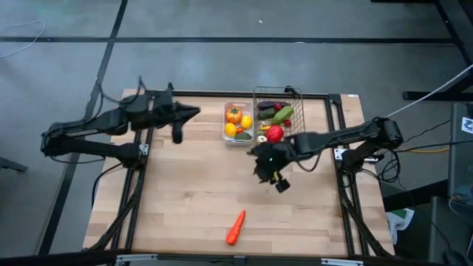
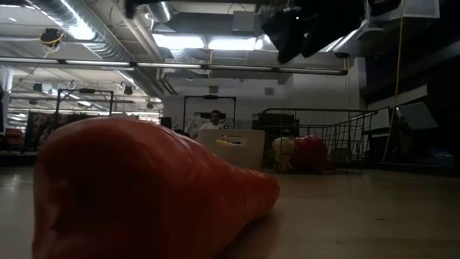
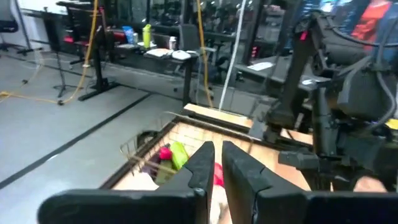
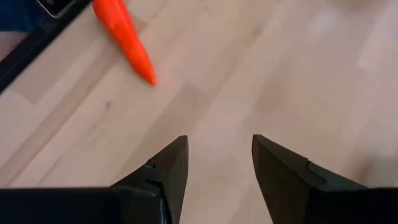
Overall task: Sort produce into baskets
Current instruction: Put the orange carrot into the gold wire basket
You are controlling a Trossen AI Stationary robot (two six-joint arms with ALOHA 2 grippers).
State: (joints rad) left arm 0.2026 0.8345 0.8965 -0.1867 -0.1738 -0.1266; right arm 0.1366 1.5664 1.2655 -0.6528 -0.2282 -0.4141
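Observation:
An orange carrot (image 1: pixel 236 227) lies on its side on the wooden table near the front edge, and it fills the foreground of the low view (image 2: pixel 144 187). My right gripper (image 1: pixel 267 174) hangs open above the table's middle, pointing down at bare wood, with the carrot (image 4: pixel 124 37) ahead of its fingers (image 4: pixel 217 155). My left gripper (image 1: pixel 196 111) is raised at the far left, pointing level toward the baskets, its fingers (image 3: pixel 217 163) shut on nothing. The white tray (image 1: pixel 238 123) holds yellow and orange produce. The wire basket (image 1: pixel 277 114) holds red, green and purple produce.
Tray and wire basket stand side by side at the table's far edge, the basket to the right (image 2: pixel 323 144). Bare wood lies between the baskets and the carrot. A dark frame runs along the table's sides (image 1: pixel 347 207). A person shows far behind the table (image 2: pixel 214 121).

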